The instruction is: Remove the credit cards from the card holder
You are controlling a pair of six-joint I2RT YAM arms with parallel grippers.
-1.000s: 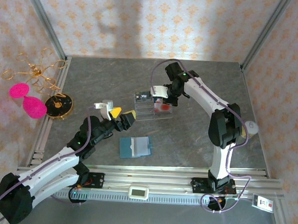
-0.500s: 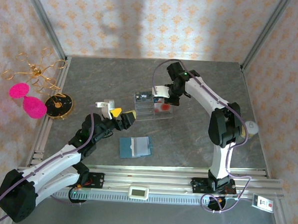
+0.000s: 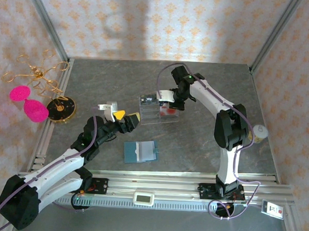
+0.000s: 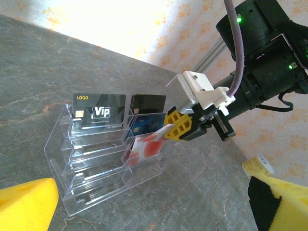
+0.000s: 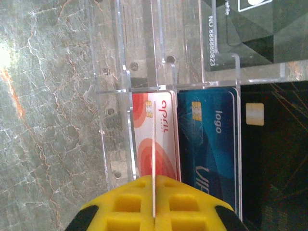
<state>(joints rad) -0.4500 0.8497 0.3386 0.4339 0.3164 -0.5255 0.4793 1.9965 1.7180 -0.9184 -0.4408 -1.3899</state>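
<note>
Right tool [image 5: 154, 197] pinching pale card [image 5: 162, 144], arm [image 3: 213, 99] outstretched

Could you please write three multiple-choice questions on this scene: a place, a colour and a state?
1. Where is the card holder?
A) flat on the table, apart from the clear tray
B) inside the tray
C) leaning on the back wall

2. What colour is the card pinched by the right gripper?
A) black
B) blue
C) pale with red print

3. How is the left gripper?
A) shut on a card
B) open and empty
C) shut and empty

Answers: 1 A, it lies alone; 2 C, red print on pale plastic; 3 B, jaws wide apart.
</note>
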